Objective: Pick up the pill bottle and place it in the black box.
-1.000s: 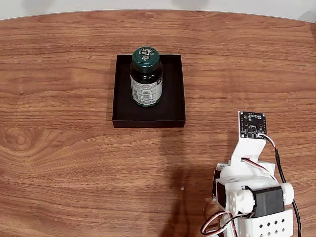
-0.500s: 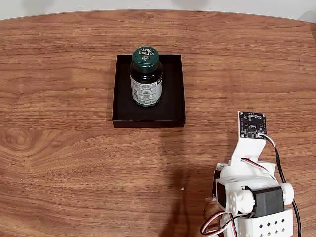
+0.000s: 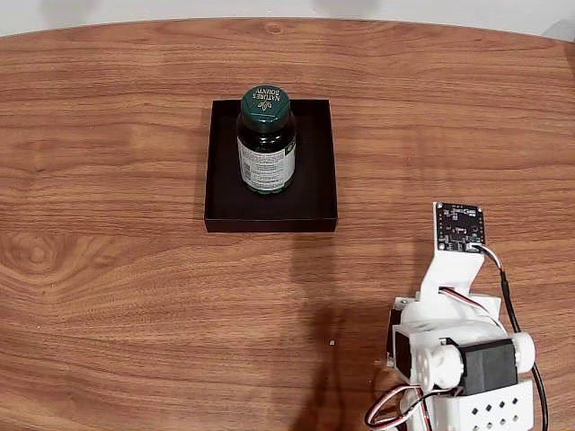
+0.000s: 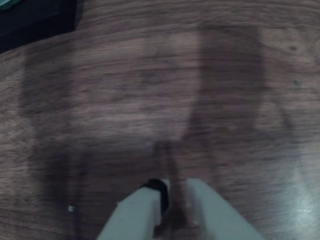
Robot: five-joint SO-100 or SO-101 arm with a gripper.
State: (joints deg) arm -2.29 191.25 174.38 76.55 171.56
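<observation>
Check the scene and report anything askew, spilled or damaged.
Nothing stands out. The pill bottle stands upright with its cap on inside the black box, which sits square on the table. The gripper is nearly closed, holding nothing, low over bare wood.

From my fixed view the wooden brown counter [image 3: 135, 296] is evenly and brightly lit, sharp from near edge to far edge, with warm colour and no glare. The shallow matte black box [image 3: 314, 184] swallows light, so I read little detail inside it; the dark green glass pill bottle [image 3: 266, 139] stays crisp, its cap print legible. A soft, broad shadow lies on the wood just left of the white plastic arm [image 3: 454, 359] at the near right. My wrist view is dimmer, cooler and blurred throughout, the grain smeared. The pale two-finger tool [image 4: 172, 200] at the near edge is out of focus, with faint overlapping shadows beyond it and a weak sheen at the near right.
</observation>
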